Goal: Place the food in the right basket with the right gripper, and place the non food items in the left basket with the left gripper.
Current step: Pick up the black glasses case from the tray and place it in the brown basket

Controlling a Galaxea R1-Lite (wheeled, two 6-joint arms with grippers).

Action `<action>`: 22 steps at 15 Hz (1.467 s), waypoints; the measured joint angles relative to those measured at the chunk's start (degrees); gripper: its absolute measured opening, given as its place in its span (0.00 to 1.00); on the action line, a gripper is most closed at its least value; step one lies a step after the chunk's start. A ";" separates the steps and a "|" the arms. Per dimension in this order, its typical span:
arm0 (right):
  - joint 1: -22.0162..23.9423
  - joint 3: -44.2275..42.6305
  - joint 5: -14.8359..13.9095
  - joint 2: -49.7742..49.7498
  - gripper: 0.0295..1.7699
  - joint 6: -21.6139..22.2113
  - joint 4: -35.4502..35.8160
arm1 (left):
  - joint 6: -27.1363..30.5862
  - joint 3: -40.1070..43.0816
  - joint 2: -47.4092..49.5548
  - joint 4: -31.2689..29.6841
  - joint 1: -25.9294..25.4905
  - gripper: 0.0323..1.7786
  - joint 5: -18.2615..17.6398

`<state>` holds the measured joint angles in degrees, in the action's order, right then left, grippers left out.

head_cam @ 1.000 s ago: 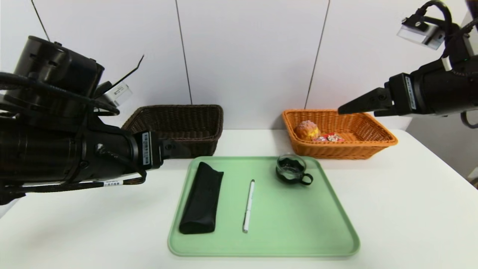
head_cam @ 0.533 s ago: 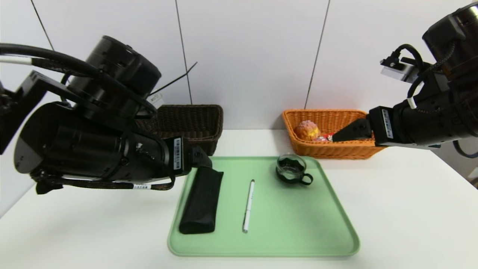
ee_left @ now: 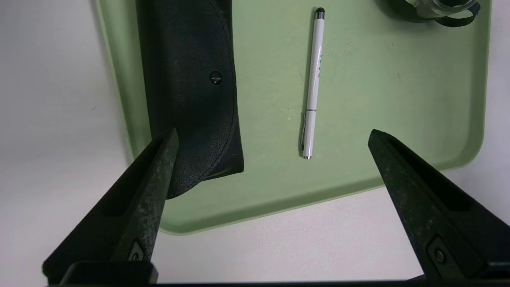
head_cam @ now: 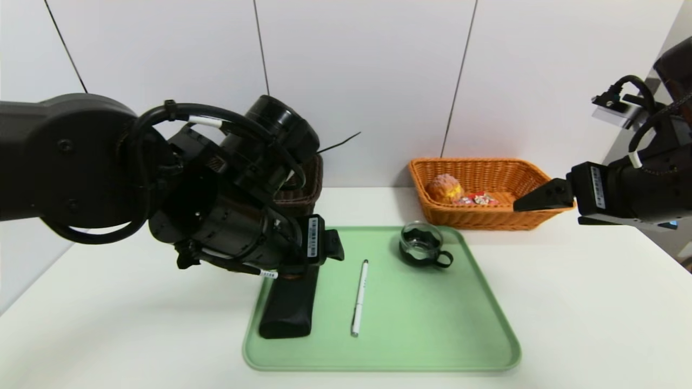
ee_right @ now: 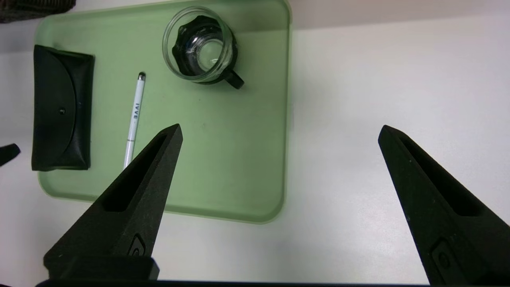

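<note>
Three non food items lie on a green tray point(head_cam: 432, 324): a long black pouch point(head_cam: 289, 308) at the left, a white pen point(head_cam: 359, 297) in the middle, a glass cup point(head_cam: 421, 244) at the far right. My left gripper point(head_cam: 330, 249) hangs open over the pouch's far end. In its wrist view the gripper point(ee_left: 273, 133) is empty, with the pouch point(ee_left: 187, 79) and pen point(ee_left: 312, 87) below. The food, a bun point(head_cam: 444, 188) and a red carton point(head_cam: 478, 200), lies in the orange right basket point(head_cam: 546, 205). My right gripper point(head_cam: 532, 201) is open and empty beside that basket.
The dark brown left basket point(head_cam: 303, 189) stands behind the tray's left corner, mostly hidden by my left arm. The right wrist view shows its gripper point(ee_right: 279, 128) above the white table, near the tray point(ee_right: 239, 159), with the cup point(ee_right: 199, 44) farther off.
My left arm has swung right and down from beside the dark basket to over the pouch. My right arm has drawn back to the right, off the orange basket.
</note>
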<state>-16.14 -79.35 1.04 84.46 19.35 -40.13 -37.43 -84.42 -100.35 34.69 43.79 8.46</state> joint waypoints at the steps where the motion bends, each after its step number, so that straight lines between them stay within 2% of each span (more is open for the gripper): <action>1: 1.16 0.02 0.94 -0.22 0.96 0.00 0.06 | 0.61 -1.19 -1.16 1.38 0.04 0.95 -0.04; 4: 4.82 0.33 3.32 -0.67 0.96 0.00 3.64 | 3.06 -2.84 -4.46 3.39 0.04 0.95 -0.09; 8: 8.40 2.21 4.96 -0.76 0.96 -0.06 6.79 | 4.24 -6.05 -8.50 7.14 0.00 0.95 -0.04; 12: 9.09 3.88 5.79 -0.80 0.96 -0.04 7.09 | 4.33 -13.26 -11.50 14.86 -0.20 0.95 0.30; 14: 9.09 4.44 5.77 -0.83 0.96 -0.09 7.94 | 4.22 -15.91 -12.57 18.47 -0.24 0.95 1.76; 17: 9.12 4.71 5.72 -1.02 0.96 -0.11 8.22 | 4.49 -16.48 -13.73 19.32 -0.29 0.95 5.40; 22: 9.14 4.88 5.77 -1.27 0.96 -0.13 8.61 | 5.57 -16.07 -15.17 19.47 -1.68 0.95 5.42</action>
<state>-7.00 -74.47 6.80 83.19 19.21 -31.52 -31.85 -100.49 -115.52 54.16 42.11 13.89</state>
